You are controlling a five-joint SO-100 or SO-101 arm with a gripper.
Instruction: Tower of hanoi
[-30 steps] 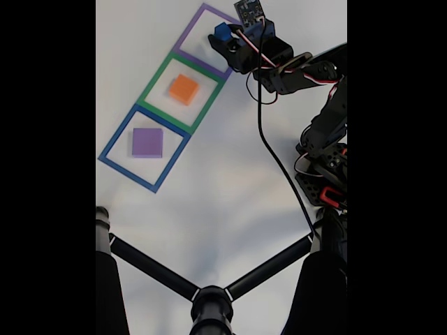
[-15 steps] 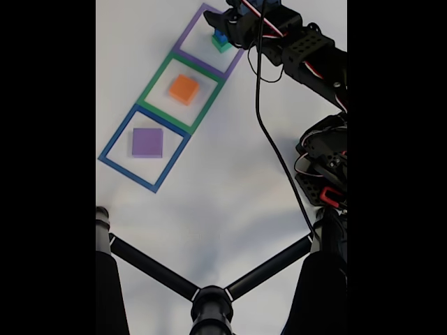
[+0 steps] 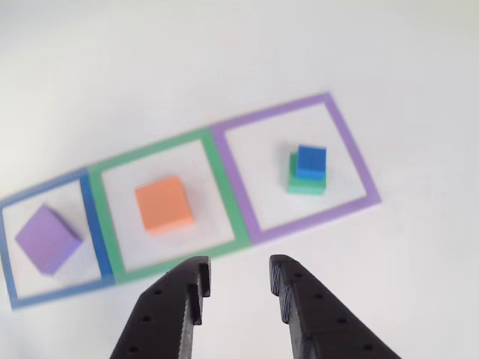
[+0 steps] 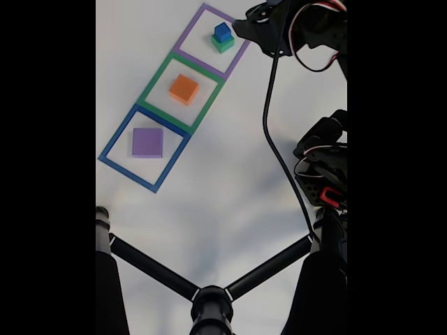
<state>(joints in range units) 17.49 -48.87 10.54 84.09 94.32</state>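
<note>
Other view: a small blue cube [image 3: 310, 162] is sitting atop a green square block [image 3: 305, 183] inside the purple taped square outline [image 3: 350, 146]. Bare white tabletop [image 3: 419, 247] is lying beyond that border, where the black pincer [image 3: 239, 278] is hovering spread, gripping nothing.

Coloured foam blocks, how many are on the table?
4: small blue foam cube atop green foam block in purple square; orange foam block in green square; purple foam block in blue square.
</note>
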